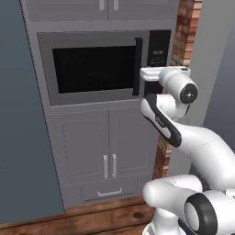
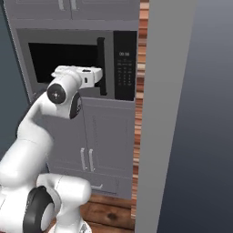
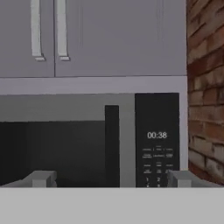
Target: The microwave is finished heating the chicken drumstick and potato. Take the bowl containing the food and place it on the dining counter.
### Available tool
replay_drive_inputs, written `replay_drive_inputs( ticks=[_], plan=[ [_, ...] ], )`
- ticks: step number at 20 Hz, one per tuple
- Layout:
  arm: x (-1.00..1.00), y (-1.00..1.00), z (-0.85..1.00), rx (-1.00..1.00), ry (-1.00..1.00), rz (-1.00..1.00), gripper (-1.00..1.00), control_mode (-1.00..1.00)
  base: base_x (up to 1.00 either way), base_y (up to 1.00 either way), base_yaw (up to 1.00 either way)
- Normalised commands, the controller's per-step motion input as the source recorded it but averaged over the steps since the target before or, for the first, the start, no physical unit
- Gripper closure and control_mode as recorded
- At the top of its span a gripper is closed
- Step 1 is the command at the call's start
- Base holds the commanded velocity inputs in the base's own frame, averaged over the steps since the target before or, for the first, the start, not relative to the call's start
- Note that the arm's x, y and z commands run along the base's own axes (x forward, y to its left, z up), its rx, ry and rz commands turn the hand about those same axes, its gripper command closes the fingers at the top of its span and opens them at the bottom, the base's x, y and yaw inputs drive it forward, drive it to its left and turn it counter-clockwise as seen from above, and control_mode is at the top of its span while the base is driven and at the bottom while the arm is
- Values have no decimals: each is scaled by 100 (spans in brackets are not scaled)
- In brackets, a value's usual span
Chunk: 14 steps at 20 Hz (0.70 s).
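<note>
The microwave [image 1: 98,69] sits built into grey cabinetry, its door shut, so I can't see what's inside. From the left base camera I count one microwave, two upper cabinet doors [image 1: 108,5], two lower cabinet doors [image 1: 108,147] and one drawer [image 1: 109,189]. The right base camera shows one keypad panel [image 2: 124,64] beside the brick column [image 2: 143,104]. Hand camera: display reads "00:38"; gripper [image 3: 109,178] jaws spread wide apart, holding nothing, facing the door handle [image 3: 112,144].

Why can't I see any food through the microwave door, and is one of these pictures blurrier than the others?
In both base views the microwave glass renders flat black, no glare or reflections; the hand view is softer, yet its keypad panel clock reads 00:38; lighting is even, with no hard shadows.
</note>
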Motion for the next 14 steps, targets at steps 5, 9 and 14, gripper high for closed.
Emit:
replay_drive_inputs(
  ticks=[5,9,14],
  plan=[
    [69,0,0,1,2,0,-100,-100,0,0,0],
    [71,0,-1,0,3,0,-100,-100,0,0,0],
    [68,0,0,0,3,0,-100,-100,0,0,0]
  ],
)
